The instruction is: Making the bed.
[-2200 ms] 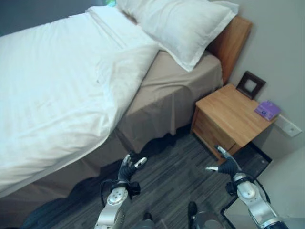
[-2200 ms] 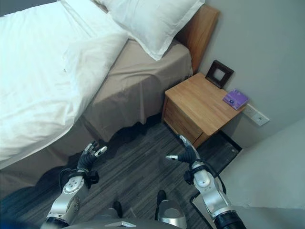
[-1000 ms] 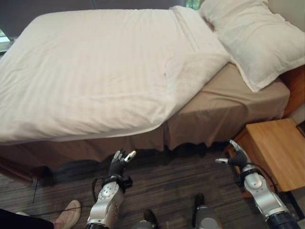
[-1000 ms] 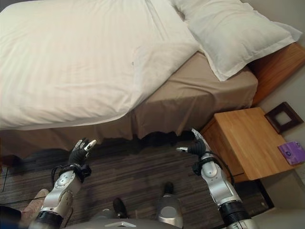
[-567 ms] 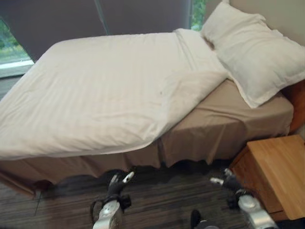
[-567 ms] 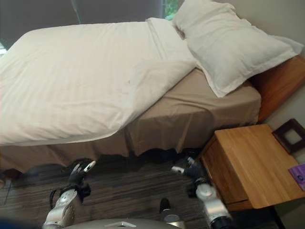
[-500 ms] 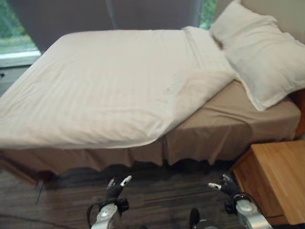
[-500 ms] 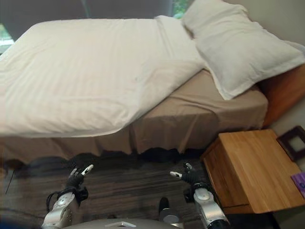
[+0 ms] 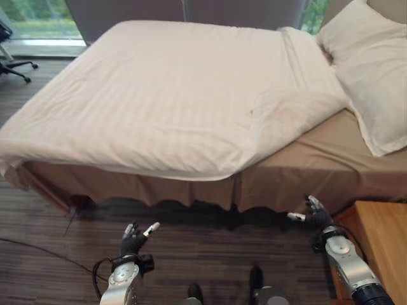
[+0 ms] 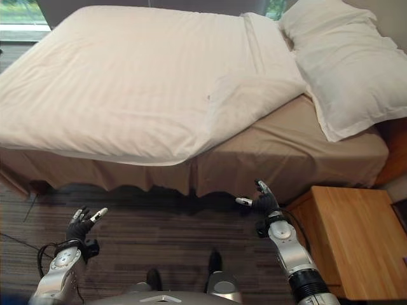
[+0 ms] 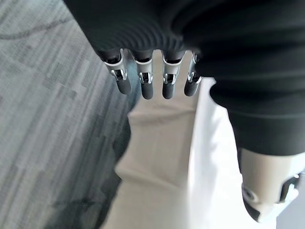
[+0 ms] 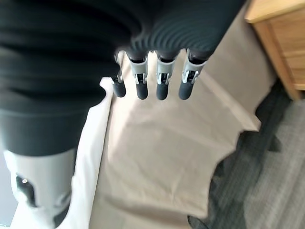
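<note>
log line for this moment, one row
phase: approach | left hand: open, empty, above floor | right hand: open, empty, near bed skirt | duvet: corner folded back | pillow: at head

A white striped duvet [image 9: 165,95] lies spread over the bed [image 10: 299,152], its near corner by the head folded back, baring the tan sheet. A white pillow [image 10: 346,63] lies at the head, within the mattress edge.
</note>
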You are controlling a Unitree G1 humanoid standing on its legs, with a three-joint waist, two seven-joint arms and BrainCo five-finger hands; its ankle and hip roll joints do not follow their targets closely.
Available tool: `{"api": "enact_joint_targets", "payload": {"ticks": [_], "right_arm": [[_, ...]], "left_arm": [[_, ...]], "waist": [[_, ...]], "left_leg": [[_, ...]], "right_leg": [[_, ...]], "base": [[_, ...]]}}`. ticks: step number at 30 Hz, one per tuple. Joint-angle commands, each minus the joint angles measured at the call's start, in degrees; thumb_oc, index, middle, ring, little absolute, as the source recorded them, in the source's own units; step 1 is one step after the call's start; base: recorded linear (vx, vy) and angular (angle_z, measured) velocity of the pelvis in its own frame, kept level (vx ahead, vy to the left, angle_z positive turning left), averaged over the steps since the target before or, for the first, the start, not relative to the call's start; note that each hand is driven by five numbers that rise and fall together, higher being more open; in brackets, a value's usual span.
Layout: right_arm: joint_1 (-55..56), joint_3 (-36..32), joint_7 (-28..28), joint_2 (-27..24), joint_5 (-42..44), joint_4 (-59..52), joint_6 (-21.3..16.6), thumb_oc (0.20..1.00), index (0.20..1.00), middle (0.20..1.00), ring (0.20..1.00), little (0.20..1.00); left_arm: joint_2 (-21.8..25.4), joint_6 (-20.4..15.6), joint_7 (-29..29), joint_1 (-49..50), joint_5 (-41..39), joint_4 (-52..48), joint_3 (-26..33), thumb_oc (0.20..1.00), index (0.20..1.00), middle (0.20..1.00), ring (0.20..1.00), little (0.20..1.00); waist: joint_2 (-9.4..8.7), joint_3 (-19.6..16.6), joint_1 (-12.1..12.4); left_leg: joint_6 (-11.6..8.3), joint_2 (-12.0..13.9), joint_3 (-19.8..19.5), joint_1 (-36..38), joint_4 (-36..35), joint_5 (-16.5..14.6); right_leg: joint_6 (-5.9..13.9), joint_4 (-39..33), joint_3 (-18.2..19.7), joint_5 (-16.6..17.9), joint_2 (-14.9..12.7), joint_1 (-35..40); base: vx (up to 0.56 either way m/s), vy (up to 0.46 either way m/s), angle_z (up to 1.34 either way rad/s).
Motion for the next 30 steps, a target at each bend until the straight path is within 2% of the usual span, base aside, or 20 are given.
{"api": "enact_joint_targets", "payload": {"ticks": [1, 3, 4, 6, 7, 8, 10, 11, 12, 14, 16, 17, 18, 22, 23, 24, 25, 26, 27, 30], "right_arm": [[-6.4, -2.0, -2.1, -5.8, -4.2, -7.0, -3.2, 1.0, 1.0, 1.0, 1.0, 1.0], [-6.8, -2.8, -2.5, -7.2, -5.7, -7.8, -3.3, 1.0, 1.0, 1.0, 1.0, 1.0], [-9.1, -3.0, -3.1, -10.1, -9.0, -9.6, -3.5, 1.0, 1.0, 1.0, 1.0, 1.0], [-10.2, -3.3, -2.5, -12.5, -11.8, -12.0, -3.3, 1.0, 1.0, 1.0, 1.0, 1.0], [-12.7, -0.6, -2.6, -12.7, -14.6, -13.9, -4.1, 1.0, 1.0, 1.0, 1.0, 1.0], [-14.0, 0.8, -2.6, -12.5, -15.3, -13.3, -4.4, 1.0, 1.0, 1.0, 1.0, 1.0], [-17.7, 3.3, -2.3, -11.8, -15.8, -11.4, -4.1, 1.0, 1.0, 1.0, 1.0, 1.0], [-17.9, 3.4, -2.3, -11.8, -15.8, -11.3, -4.1, 1.0, 1.0, 1.0, 1.0, 1.0], [-21.3, 5.8, -2.2, -11.7, -18.4, -10.0, -3.7, 1.0, 1.0, 1.0, 1.0, 1.0], [-24.1, 7.9, -1.4, -12.2, -22.1, -9.6, -2.8, 1.0, 1.0, 1.0, 1.0, 1.0], [-27.1, 9.4, -1.2, -12.8, -25.3, -9.3, -2.6, 1.0, 1.0, 1.0, 1.0, 1.0], [-28.4, 10.1, -0.9, -12.8, -25.7, -9.5, -2.4, 1.0, 1.0, 1.0, 1.0, 1.0], [-33.8, 12.9, -1.8, -12.1, -26.3, -6.1, -1.6, 1.0, 1.0, 1.0, 1.0, 1.0], [-38.8, 15.8, -2.6, -11.6, -26.0, 0.3, -0.8, 1.0, 1.0, 1.0, 1.0, 1.0], [-38.8, 15.8, -2.6, -11.6, -26.0, 0.3, -0.8, 1.0, 1.0, 1.0, 1.0, 1.0], [-43.0, 17.1, -2.1, -12.6, -24.7, 4.0, 0.5, 1.0, 1.0, 1.0, 1.0, 1.0], [-44.4, 17.6, -2.8, -12.0, -23.2, 6.5, 0.5, 1.0, 1.0, 1.0, 1.0, 1.0], [-44.8, 17.7, -3.1, -12.3, -23.0, 8.2, 0.6, 1.0, 1.0, 1.0, 1.0, 1.0], [-45.7, 18.2, -4.1, -13.8, -23.5, 12.5, 0.8, 1.0, 1.0, 1.0, 1.0, 1.0], [-47.2, 19.2, -5.6, -13.8, -24.2, 19.1, 1.7, 1.0, 1.0, 1.0, 1.0, 1.0]], "left_arm": [[2.8, -5.0, -1.0, -2.9, 1.4, -6.0, 1.3, 1.0, 1.0, 1.0, 1.0, 1.0], [2.5, -5.3, -1.2, -2.9, 0.8, -6.5, 1.6, 1.0, 1.0, 1.0, 1.0, 1.0], [2.5, -6.0, -0.7, -3.4, -0.1, -6.9, 2.1, 1.0, 1.0, 1.0, 1.0, 1.0], [3.1, -6.2, -0.7, -3.6, 0.2, -7.6, 2.9, 1.0, 1.0, 1.0, 1.0, 1.0], [2.7, -4.9, 0.3, -6.7, 4.9, -7.0, 0.1, 1.0, 1.0, 1.0, 1.0, 1.0], [3.5, -5.2, -0.1, -7.0, 5.1, -7.1, 1.5, 1.0, 1.0, 1.0, 1.0, 1.0], [4.3, -6.0, 0.6, -8.1, 3.8, -6.8, 2.1, 1.0, 1.0, 1.0, 1.0, 1.0], [4.3, -6.0, 0.6, -8.1, 3.8, -6.8, 2.1, 1.0, 1.0, 1.0, 1.0, 1.0], [4.6, -6.7, 0.7, -8.8, 2.6, -6.8, 2.4, 1.0, 1.0, 1.0, 1.0, 1.0], [4.7, -7.1, 0.9, -9.2, 2.2, -6.9, 2.3, 1.0, 1.0, 1.0, 1.0, 1.0], [5.7, -6.4, 0.9, -10.1, 3.0, -7.1, 1.4, 1.0, 1.0, 1.0, 1.0, 1.0], [6.3, -6.3, 0.9, -10.4, 3.2, -7.2, 1.2, 1.0, 1.0, 1.0, 1.0, 1.0], [7.2, -6.4, 2.1, -12.7, 2.9, -5.9, 0.0, 1.0, 1.0, 1.0, 1.0, 1.0], [7.9, -7.0, 2.7, -15.3, 3.1, -2.9, -1.3, 1.0, 1.0, 1.0, 1.0, 1.0], [7.9, -7.0, 2.7, -15.3, 3.1, -2.9, -1.3, 1.0, 1.0, 1.0, 1.0, 1.0], [8.8, -7.3, 2.4, -17.6, 2.0, -1.6, -2.5, 1.0, 1.0, 1.0, 1.0, 1.0], [8.8, -7.6, 2.4, -19.3, 1.6, -0.1, -3.4, 1.0, 1.0, 1.0, 1.0, 1.0], [9.0, -7.7, 2.3, -19.9, 1.5, 0.4, -4.0, 1.0, 1.0, 1.0, 1.0, 1.0], [8.9, -8.3, 1.7, -21.0, -1.0, 2.3, -4.8, 1.0, 1.0, 1.0, 1.0, 1.0], [8.7, -8.2, 0.7, -21.8, -1.2, 5.0, -5.2, 1.0, 1.0, 1.0, 1.0, 1.0]], "waist": [[-1.48, 0.7, 1.5], [-1.32, 1.0, 1.9], [-1.15, 0.8, 2.2], [-1.01, 0.5, 2.3], [0.04, -0.5, 1.3], [0.92, -0.8, 1.2], [2.28, -1.8, 1.1], [2.25, -1.7, 1.1], [2.7, -2.7, 0.7], [1.84, -3.6, 1.0], [1.05, -3.1, 1.7], [0.79, -2.4, 1.5], [1.33, -0.1, 1.2], [1.2, 0.7, 1.0], [1.2, 0.7, 1.0], [-0.12, -0.2, 1.7], [-0.67, 0.2, 0.9], [-1.12, -0.1, 0.6], [-2.39, -0.9, 0.3], [-3.48, -2.7, 1.4]], "left_leg": [[0.63, 3.8, -0.1, 2.2, 15.5, 8.1], [0.63, 4.9, 2.0, 1.7, 14.8, 7.5], [0.82, 4.5, 5.3, -0.1, 9.5, 6.0], [1.1, 3.1, 6.8, -0.9, 5.0, 5.1], [1.88, 0.8, 11.8, -0.3, -7.6, 5.1], [2.03, -0.7, 13.7, 0.8, -13.8, 7.5], [0.99, -2.1, 14.4, 0.9, -19.7, 10.3], [0.99, -2.2, 14.4, 1.1, -19.9, 10.4], [2.8, -1.9, 14.2, 2.6, -20.9, 9.6], [4.14, -3.4, 11.7, 3.6, -20.9, 7.6], [5.29, -3.1, 12.8, 5.0, -20.9, 6.4], [5.92, -3.4, 12.6, 6.1, -20.9, 5.4], [7.09, -2.9, 12.8, 7.2, -20.9, 4.7], [7.06, -2.7, 12.5, 7.6, -20.9, 3.9], [7.06, -2.7, 12.5, 7.6, -20.9, 3.9], [5.51, -2.8, 11.5, 8.6, -20.9, 2.3], [4.97, -2.3, 11.1, 8.3, -20.9, 3.2], [4.59, -2.1, 10.4, 8.4, -20.9, 3.0], [3.56, -1.8, 7.9, 8.4, -20.9, 2.5], [3.21, -2.3, 6.7, 7.8, -20.9, 2.7]], "right_leg": [[-2.49, -2.2, -2.6, -1.3, 0.6, 2.8], [-2.37, -2.2, -2.6, -2.1, 0.5, 3.9], [-1.34, -2.2, -3.0, -3.0, -0.5, 4.9], [-0.65, -2.2, -2.9, -3.3, -0.9, 5.5], [0.77, -2.2, -2.7, -3.5, -0.7, 6.1], [1.52, -2.2, -2.7, -3.8, -0.6, 6.8], [2.23, -2.2, -2.5, -6.0, 0.0, 9.4], [2.25, -2.2, -2.5, -6.0, -0.1, 9.5], [2.37, -2.2, -2.8, -5.6, 0.2, 9.9], [3.01, 0.2, -2.2, -4.4, -0.5, 10.3], [5.09, 14.0, -1.6, -2.0, -1.6, 4.5], [6.83, 19.3, -1.2, 2.0, -2.7, 1.0], [8.91, 30.4, 0.3, 6.1, -4.8, -5.6], [7.91, 32.5, 0.0, 5.2, -6.6, -9.9], [7.91, 32.5, 0.0, 5.2, -6.6, -9.9], [7.46, 23.2, -0.5, 3.1, -8.9, -9.8], [6.08, 13.5, -0.2, 3.6, -7.6, -8.8], [5.88, 8.6, 1.2, 3.4, -6.5, -8.1], [5.92, -0.1, 5.6, 3.5, -4.4, -6.5], [6.64, -1.8, 3.0, 6.3, -6.0, -4.3]], "base": [[0.13, -0.187, -0.33], [0.19, -0.09, -0.07], [0.33, -0.052, 0.07], [0.28, 0.052, 0.04], [0.29, 0.166, 0.01], [0.46, 0.219, 0.0], [0.33, 0.138, -0.06], [0.24, 0.138, -0.03], [0.23, 0.124, -0.03], [0.29, 0.13, -0.11], [0.17, 0.09, -0.18], [0.12, 0.146, -0.21], [0.07, 0.105, -0.1], [0.09, 0.037, 0.15], [0.29, -0.073, 0.18], [0.33, -0.184, 0.2], [0.43, -0.227, 0.21], [0.33, -0.296, 0.36], [0.28, -0.189, 0.44], [0.26, -0.189, 0.88]]}}
